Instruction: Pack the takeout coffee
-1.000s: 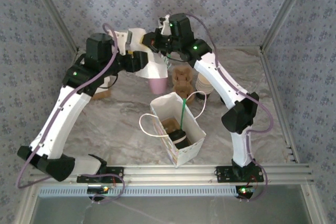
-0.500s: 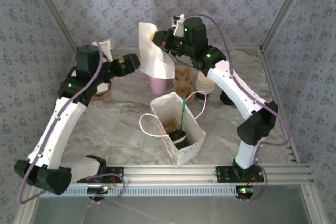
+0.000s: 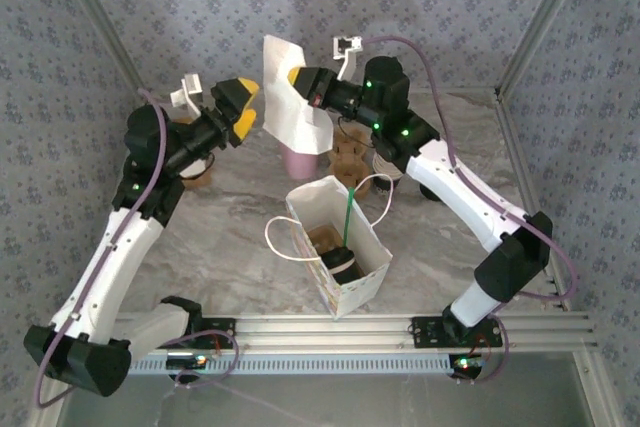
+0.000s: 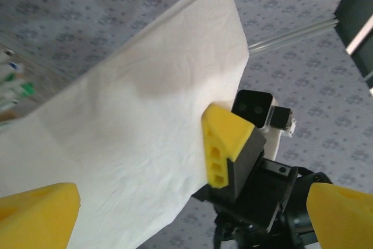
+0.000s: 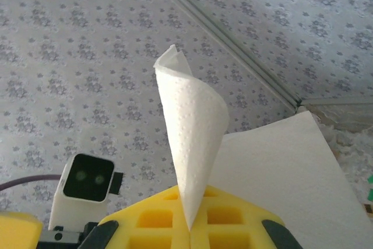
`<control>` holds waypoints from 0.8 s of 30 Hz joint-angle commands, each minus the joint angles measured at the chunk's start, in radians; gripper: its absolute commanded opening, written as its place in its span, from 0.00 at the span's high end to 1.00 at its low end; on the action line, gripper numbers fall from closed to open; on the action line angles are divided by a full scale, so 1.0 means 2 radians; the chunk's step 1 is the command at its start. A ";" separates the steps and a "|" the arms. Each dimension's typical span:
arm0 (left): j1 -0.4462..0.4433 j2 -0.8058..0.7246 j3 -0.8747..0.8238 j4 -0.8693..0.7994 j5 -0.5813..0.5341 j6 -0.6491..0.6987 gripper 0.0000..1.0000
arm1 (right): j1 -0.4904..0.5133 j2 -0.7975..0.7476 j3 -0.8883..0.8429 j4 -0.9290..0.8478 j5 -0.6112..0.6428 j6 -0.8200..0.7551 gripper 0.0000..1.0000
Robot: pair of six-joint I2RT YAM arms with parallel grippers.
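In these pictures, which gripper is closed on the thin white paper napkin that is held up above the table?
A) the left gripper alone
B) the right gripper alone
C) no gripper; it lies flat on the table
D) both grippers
B: the right gripper is pinched shut on the white paper napkin, while the left gripper stands wide open beside it.

Soft, even, bright light; no hard shadows, no glare. Top view sharp, slight haze. Wrist cams: left fingers (image 4: 35,214) blurry close-up, bg soft.
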 commanded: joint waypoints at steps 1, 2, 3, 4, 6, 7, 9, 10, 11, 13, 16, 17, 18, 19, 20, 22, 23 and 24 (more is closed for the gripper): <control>-0.011 0.015 -0.003 0.079 0.006 -0.061 0.00 | 0.009 -0.022 -0.018 0.050 0.004 -0.015 1.00; -0.016 0.020 -0.002 0.089 0.004 -0.067 0.00 | 0.013 -0.026 -0.024 0.056 0.004 -0.012 1.00; -0.020 0.026 -0.001 0.093 0.003 -0.071 0.00 | 0.016 -0.030 -0.030 0.063 0.004 -0.008 1.00; -0.023 0.031 -0.001 0.098 0.000 -0.074 0.00 | 0.018 -0.033 -0.036 0.071 0.004 -0.004 1.00; -0.029 0.036 -0.002 0.103 -0.006 -0.075 0.00 | 0.022 -0.040 -0.046 0.084 0.003 0.006 1.00; -0.030 0.037 -0.003 0.104 -0.008 -0.075 0.00 | 0.024 -0.043 -0.049 0.086 0.003 0.008 1.00; -0.032 0.039 -0.006 0.107 -0.011 -0.075 0.00 | 0.029 -0.048 -0.057 0.092 0.003 0.016 1.00; -0.032 0.040 -0.006 0.108 -0.013 -0.075 0.00 | 0.031 -0.050 -0.062 0.097 0.003 0.020 1.00; -0.033 0.041 -0.005 0.108 -0.014 -0.074 0.00 | 0.033 -0.052 -0.068 0.106 0.002 0.027 1.00; -0.034 0.046 -0.004 0.110 -0.014 -0.075 0.00 | 0.038 -0.053 -0.075 0.111 0.001 0.038 1.00; -0.037 0.051 -0.003 0.113 -0.014 -0.075 0.01 | 0.044 -0.052 -0.084 0.116 -0.001 0.055 1.00; -0.037 0.052 -0.003 0.114 -0.015 -0.074 0.01 | 0.045 -0.052 -0.088 0.119 0.000 0.063 1.00; -0.037 0.052 -0.004 0.112 -0.017 -0.072 0.02 | 0.046 -0.051 -0.092 0.123 -0.002 0.069 1.00; -0.037 0.051 -0.004 0.110 -0.019 -0.071 0.02 | 0.047 -0.051 -0.096 0.127 -0.003 0.074 1.00; -0.037 0.051 -0.005 0.108 -0.021 -0.068 0.04 | 0.049 -0.052 -0.099 0.128 -0.004 0.079 1.00; -0.037 0.049 -0.006 0.104 -0.024 -0.065 0.07 | 0.051 -0.054 -0.104 0.128 -0.006 0.086 1.00; -0.037 0.050 -0.007 0.103 -0.026 -0.064 0.09 | 0.053 -0.055 -0.107 0.127 -0.007 0.090 1.00; -0.037 0.051 -0.007 0.104 -0.027 -0.063 0.11 | 0.054 -0.055 -0.110 0.127 -0.008 0.095 1.00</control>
